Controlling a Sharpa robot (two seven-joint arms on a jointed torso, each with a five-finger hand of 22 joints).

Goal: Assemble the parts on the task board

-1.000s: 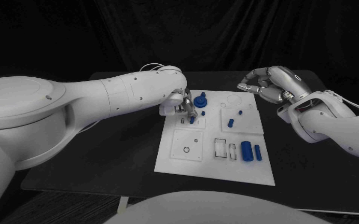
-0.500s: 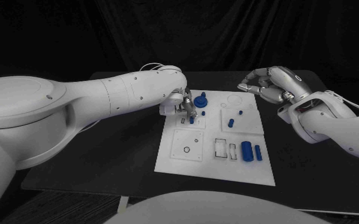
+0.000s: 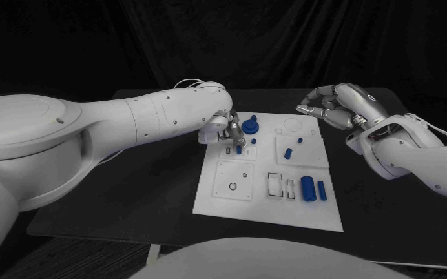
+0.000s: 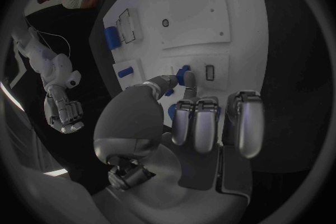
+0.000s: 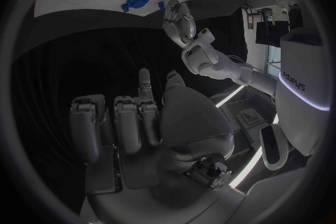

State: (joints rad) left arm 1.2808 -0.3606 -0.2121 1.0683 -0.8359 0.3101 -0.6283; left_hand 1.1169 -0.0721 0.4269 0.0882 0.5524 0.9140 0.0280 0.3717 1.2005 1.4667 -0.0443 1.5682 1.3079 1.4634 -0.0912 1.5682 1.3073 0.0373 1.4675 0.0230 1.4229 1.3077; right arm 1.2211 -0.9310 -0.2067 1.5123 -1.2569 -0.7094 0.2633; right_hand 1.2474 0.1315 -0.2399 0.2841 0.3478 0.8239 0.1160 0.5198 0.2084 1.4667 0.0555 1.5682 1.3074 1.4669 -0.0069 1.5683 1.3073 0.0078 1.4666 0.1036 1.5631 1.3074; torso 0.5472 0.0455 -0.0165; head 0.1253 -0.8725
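Nothing has shifted since a second ago: our left hand (image 3: 228, 132) still pinches a small blue part (image 3: 238, 150) at the task board's (image 3: 265, 211) upper-left, our right hand (image 3: 333, 109) stays curled, holding nothing, so assembly stalls.

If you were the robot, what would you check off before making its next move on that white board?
1. Left robot hand over the task board: ok, its fingers reach down at the board's far left part.
2. Small blue peg at the left fingertips: ok, it stands on the board by them; whether it is gripped, cannot tell.
3. Right robot hand out of the way: ok, it hovers off the board's far right corner, fingers curled, holding nothing.
4. Remaining parts at hand: ok, two blue cylinders lie side by side near the board's right edge.
5. Peg fully seated: cannot tell.
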